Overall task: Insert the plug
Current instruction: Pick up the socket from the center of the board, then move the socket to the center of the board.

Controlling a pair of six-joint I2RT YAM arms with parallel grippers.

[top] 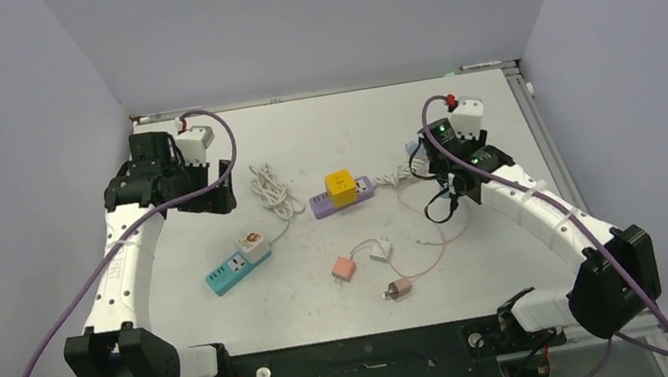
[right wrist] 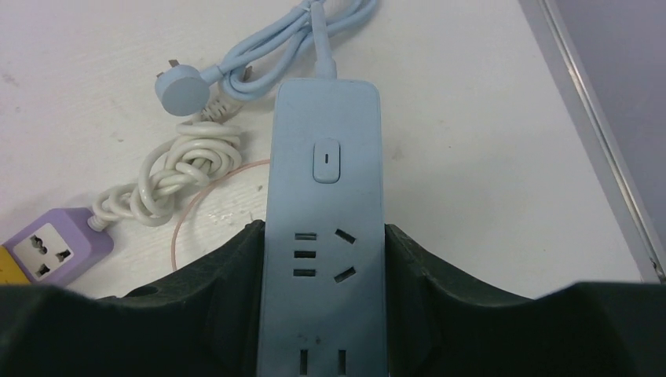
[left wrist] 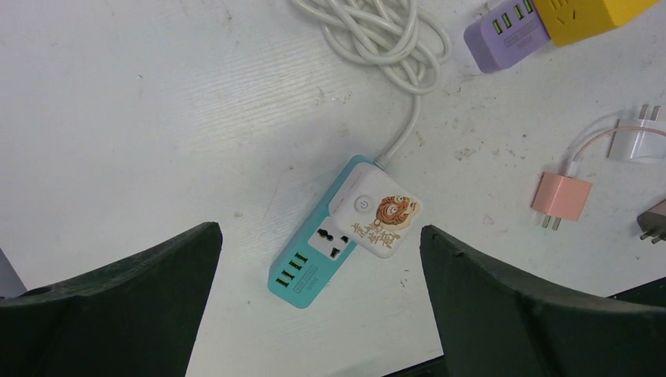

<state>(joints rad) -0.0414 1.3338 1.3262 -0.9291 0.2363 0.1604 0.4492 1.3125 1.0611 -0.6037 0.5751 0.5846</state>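
Your white table (top: 331, 128) carries a teal power strip (top: 233, 268) left of centre, its white cord (top: 272, 190) bundled just behind it. Right of that bundle lies a purple power strip (top: 321, 207). Nearer you sit three small pieces close together: a pink charger (top: 343, 268), a white plug (top: 379, 251) and a dark rose adapter (top: 398, 289), with a thin pink cable (right wrist: 192, 204) looping beside them. At far right, a pale blue round plug (right wrist: 182, 90) and its blue cord (right wrist: 267, 47) lie flat. The pale blue power strip (right wrist: 326, 236) itself does not touch the surface.
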